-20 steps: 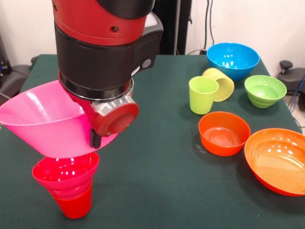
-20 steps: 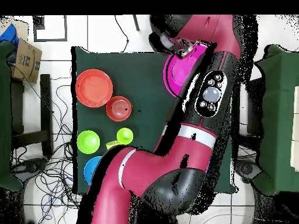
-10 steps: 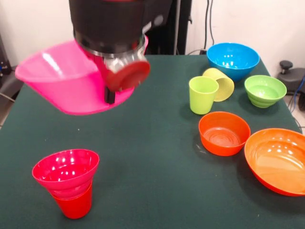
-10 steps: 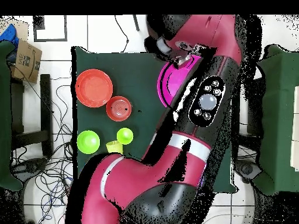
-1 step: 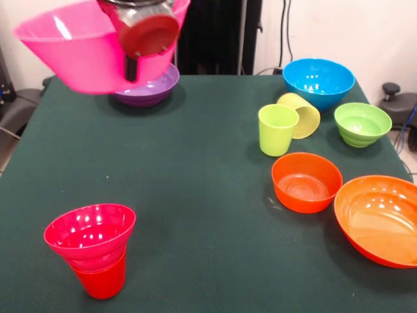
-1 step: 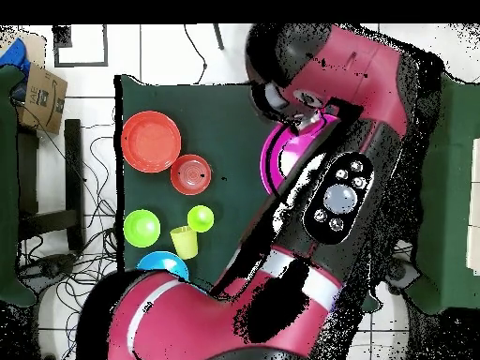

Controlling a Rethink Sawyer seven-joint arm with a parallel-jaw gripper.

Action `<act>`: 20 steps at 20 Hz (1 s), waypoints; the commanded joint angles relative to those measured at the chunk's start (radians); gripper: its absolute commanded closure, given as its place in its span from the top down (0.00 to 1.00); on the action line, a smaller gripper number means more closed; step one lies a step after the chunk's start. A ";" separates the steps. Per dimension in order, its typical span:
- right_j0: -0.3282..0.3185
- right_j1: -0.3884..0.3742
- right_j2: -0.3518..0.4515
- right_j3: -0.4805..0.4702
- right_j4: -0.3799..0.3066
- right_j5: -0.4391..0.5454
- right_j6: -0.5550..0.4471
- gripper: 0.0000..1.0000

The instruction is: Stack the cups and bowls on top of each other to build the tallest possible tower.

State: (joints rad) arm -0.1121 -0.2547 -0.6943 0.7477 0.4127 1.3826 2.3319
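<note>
My gripper [image 5: 131,68] is shut on the rim of the large pink bowl [image 5: 71,49] and holds it tilted, high above the table's far left. One black finger [image 5: 131,70] lies against the bowl's outer wall. The tower [image 5: 91,244] stands at the near left: a small magenta bowl [image 5: 90,236] seated in the upright red cup [image 5: 102,280]. In the overhead view only part of the pink bowl [image 6: 279,161] shows past the arm, which hides the tower.
A purple bowl [image 5: 155,88] sits behind the held bowl. On the right are the blue bowl [image 5: 318,81], a tipped pale yellow cup [image 5: 301,114], an upright lime green cup [image 5: 277,130], the ribbed green bowl [image 5: 362,123], a small orange bowl [image 5: 306,182] and a large orange bowl [image 5: 381,219].
The arm has risen and drawn back from just above the tower, carrying the pink bowl up and toward the far side. The purple bowl has come into sight.
</note>
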 commanded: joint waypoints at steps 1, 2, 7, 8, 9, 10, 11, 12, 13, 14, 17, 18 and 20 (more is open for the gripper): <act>0.001 -0.047 0.144 0.243 -0.125 -0.264 -0.152 0.00; -0.001 -0.048 0.152 0.248 -0.126 -0.273 -0.149 0.00; -0.004 -0.060 0.170 0.266 -0.138 -0.272 -0.146 0.00; -0.005 -0.062 0.174 0.271 -0.139 -0.281 -0.145 0.00; -0.005 -0.063 0.177 0.273 -0.140 -0.287 -0.143 0.00; -0.006 -0.064 0.182 0.276 -0.140 -0.293 -0.141 0.00; -0.007 -0.065 0.187 0.279 -0.142 -0.296 -0.139 0.00; -0.008 -0.069 0.195 0.288 -0.142 -0.298 -0.138 0.00; -0.009 -0.071 0.201 0.293 -0.144 -0.300 -0.136 0.00; -0.010 -0.074 0.210 0.301 -0.145 -0.305 -0.134 0.00; -0.014 -0.080 0.225 0.313 -0.148 -0.305 -0.139 0.00; -0.017 -0.083 0.231 0.319 -0.148 -0.300 -0.145 0.00; -0.017 -0.091 0.243 0.346 -0.152 -0.306 -0.156 0.00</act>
State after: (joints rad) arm -0.1167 -0.3135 -0.6136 0.9681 0.3341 1.1054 2.3319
